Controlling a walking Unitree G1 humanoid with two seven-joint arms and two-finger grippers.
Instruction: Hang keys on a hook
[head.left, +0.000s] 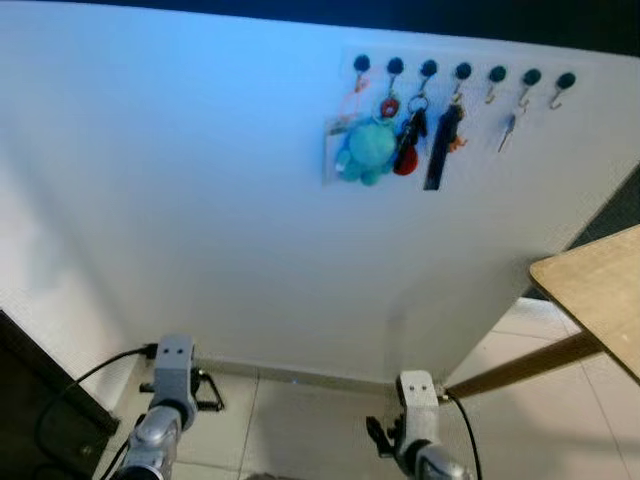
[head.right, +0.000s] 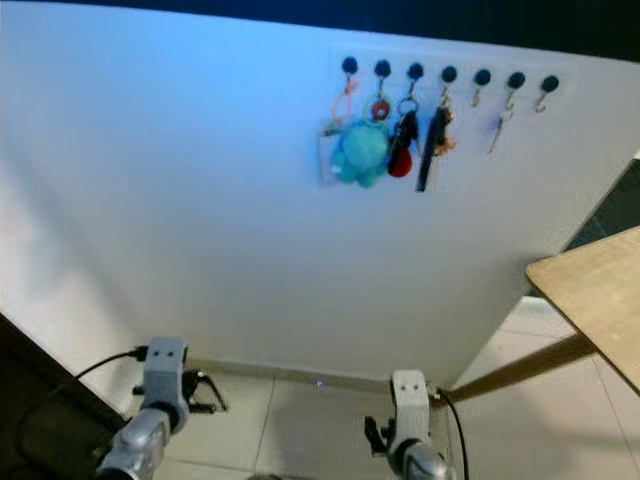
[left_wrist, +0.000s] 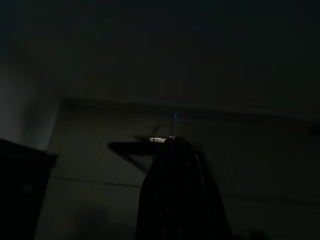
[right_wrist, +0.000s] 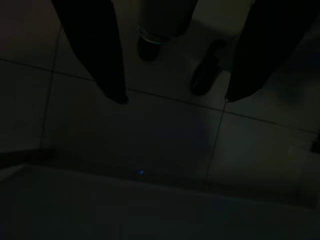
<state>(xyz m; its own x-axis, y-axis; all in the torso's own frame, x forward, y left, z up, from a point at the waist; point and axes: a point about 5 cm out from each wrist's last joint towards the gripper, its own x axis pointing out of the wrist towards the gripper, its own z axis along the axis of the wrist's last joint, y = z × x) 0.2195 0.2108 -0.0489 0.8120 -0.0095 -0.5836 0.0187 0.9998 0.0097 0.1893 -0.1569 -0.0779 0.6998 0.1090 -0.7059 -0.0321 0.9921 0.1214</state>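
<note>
White wall (head.left: 200, 200): hooks (head.left: 497, 74) high, up-right of both arms. Right gripper (right_wrist: 172, 97) open, nearer. Left gripper (left_wrist: 172, 145) closed; keys on hooks.

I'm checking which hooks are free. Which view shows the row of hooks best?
The left eye view: the row of hooks is lit and slightly larger there, the rightmost hook bare. The right eye view shows the same row. Both wrist views are dark and face the floor.

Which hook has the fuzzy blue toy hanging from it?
The second hook from the left holds the turquoise plush toy; the next ones hold dark or red keychains.
</note>
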